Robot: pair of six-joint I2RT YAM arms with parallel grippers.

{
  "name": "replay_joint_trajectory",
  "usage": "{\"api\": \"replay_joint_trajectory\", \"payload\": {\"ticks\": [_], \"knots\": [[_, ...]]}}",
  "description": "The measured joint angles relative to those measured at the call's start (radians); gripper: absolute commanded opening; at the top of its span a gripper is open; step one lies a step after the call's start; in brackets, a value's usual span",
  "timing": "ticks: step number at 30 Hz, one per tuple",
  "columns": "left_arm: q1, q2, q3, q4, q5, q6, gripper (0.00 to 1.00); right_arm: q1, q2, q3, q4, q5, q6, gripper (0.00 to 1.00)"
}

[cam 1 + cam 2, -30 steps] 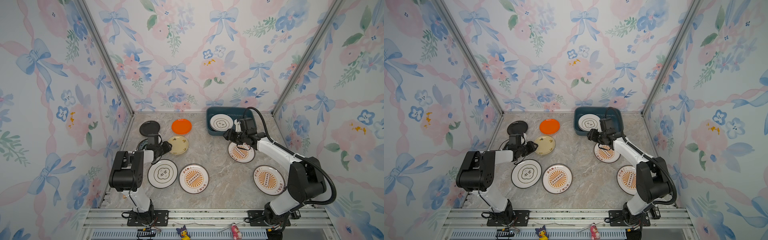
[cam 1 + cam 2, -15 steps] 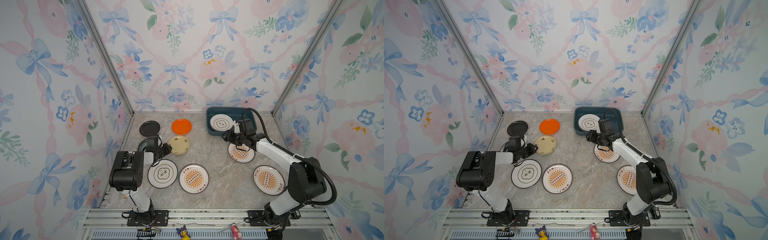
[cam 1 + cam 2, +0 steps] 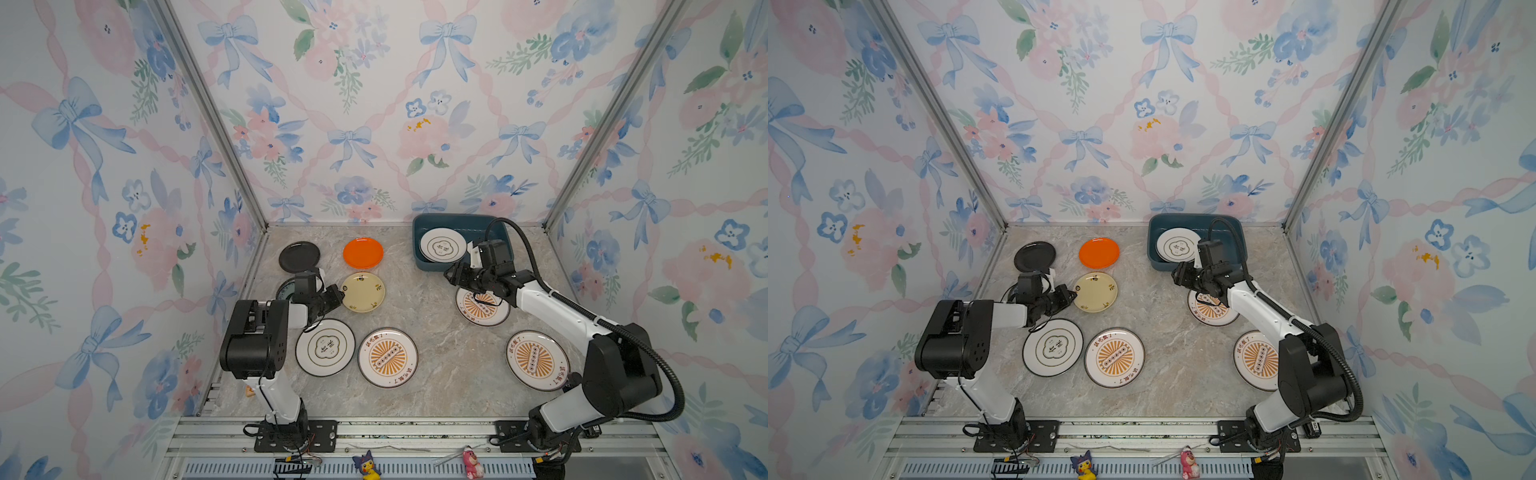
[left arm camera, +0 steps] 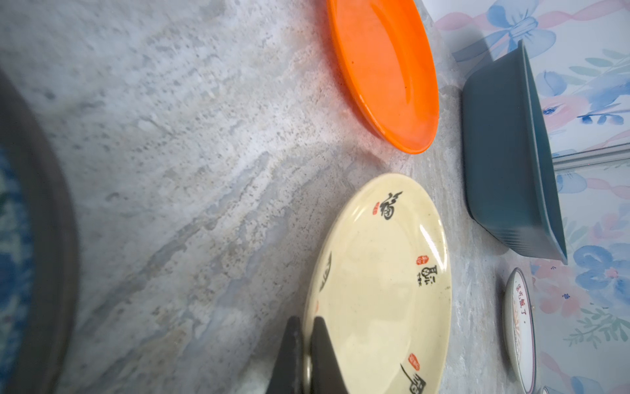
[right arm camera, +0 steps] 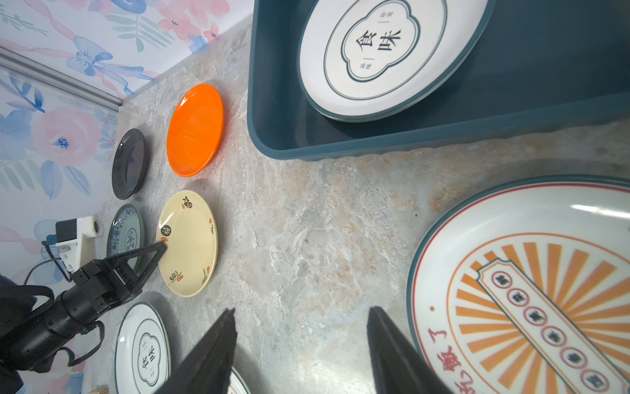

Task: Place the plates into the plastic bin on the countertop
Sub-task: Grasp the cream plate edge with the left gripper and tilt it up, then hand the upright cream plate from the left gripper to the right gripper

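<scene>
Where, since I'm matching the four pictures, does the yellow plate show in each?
Top view: yellow plate left of centre, nearer than the orange plate.
Top view: yellow plate, same spot.
Left wrist: yellow plate, rim pinched by the left gripper's fingers.
Right wrist: yellow plate beside the orange plate.
Shared landmark: the orange plate.

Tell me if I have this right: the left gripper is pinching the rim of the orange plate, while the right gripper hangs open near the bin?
Not quite. The left wrist view shows the left gripper pinching the rim of the yellow plate; the orange plate lies untouched, apart from it. The right gripper does hang open near the bin.
</scene>
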Motion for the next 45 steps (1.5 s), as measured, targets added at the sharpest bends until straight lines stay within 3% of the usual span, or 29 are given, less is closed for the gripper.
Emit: {"api": "replay_joint_trajectory", "payload": {"ticks": [5,15,30,34,40,45], "knots": [[0.0,-0.001,-0.003,0.0,0.009,0.0,0.0,0.018,-0.002,-0.026,0.024,-0.03,-0.013,0.63],[-0.075,-0.073,-0.037,-0.04,0.061,-0.006,0.0,0.061,-0.034,-0.184,0.217,-0.275,-0.05,0.8],[-0.196,-0.224,0.0,-0.045,0.202,-0.087,0.0,0.11,0.011,-0.194,0.364,-0.37,-0.035,0.79],[-0.212,-0.23,0.013,-0.053,0.216,-0.101,0.0,0.124,0.041,-0.192,0.393,-0.389,-0.019,0.73],[-0.238,-0.231,0.057,-0.053,0.22,-0.105,0.0,0.137,0.082,-0.187,0.445,-0.424,0.017,0.47],[-0.257,-0.231,0.064,-0.053,0.22,-0.105,0.0,0.14,0.097,-0.186,0.492,-0.446,0.068,0.32]]}}
